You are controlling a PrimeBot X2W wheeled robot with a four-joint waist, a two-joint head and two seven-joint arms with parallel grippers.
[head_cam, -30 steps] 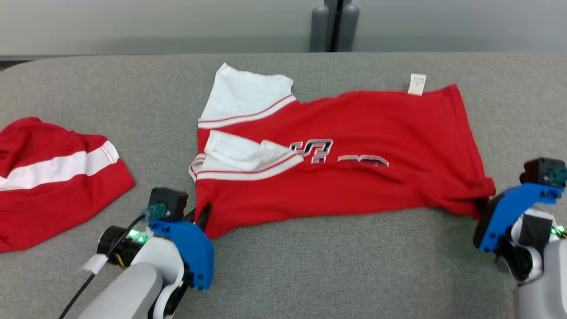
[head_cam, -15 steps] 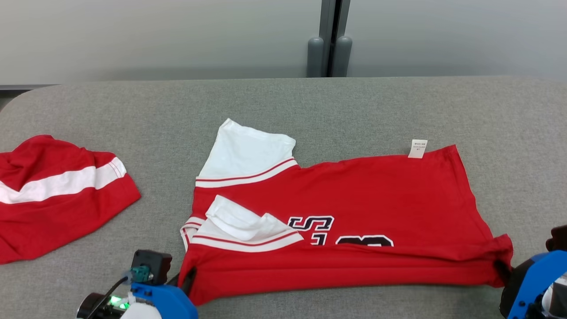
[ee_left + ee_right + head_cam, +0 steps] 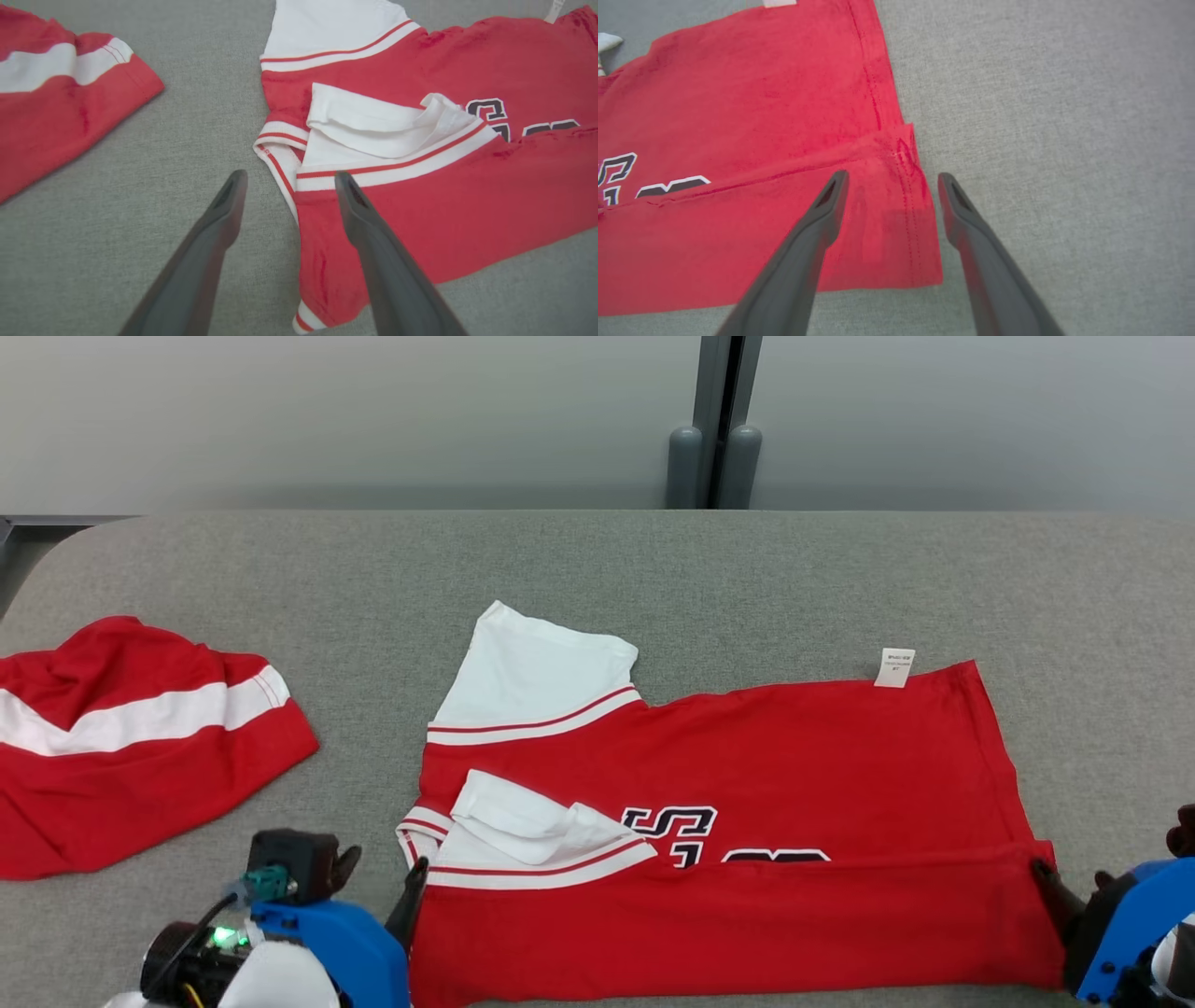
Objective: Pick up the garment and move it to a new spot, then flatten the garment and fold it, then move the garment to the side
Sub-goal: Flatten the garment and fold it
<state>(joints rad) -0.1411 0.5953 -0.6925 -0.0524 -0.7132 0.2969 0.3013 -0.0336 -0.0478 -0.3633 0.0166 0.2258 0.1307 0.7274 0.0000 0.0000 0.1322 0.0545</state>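
My left gripper (image 3: 287, 179) stands wide open and empty at the collar end of the red garment (image 3: 747, 756), part-folded on the grey table (image 3: 597, 579); my right gripper (image 3: 892, 179), likewise, straddles the hem. Both ends want level grips next

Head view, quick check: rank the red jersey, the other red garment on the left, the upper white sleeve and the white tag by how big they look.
1. red jersey
2. other red garment, though the frame's left edge cuts it off
3. upper white sleeve
4. white tag
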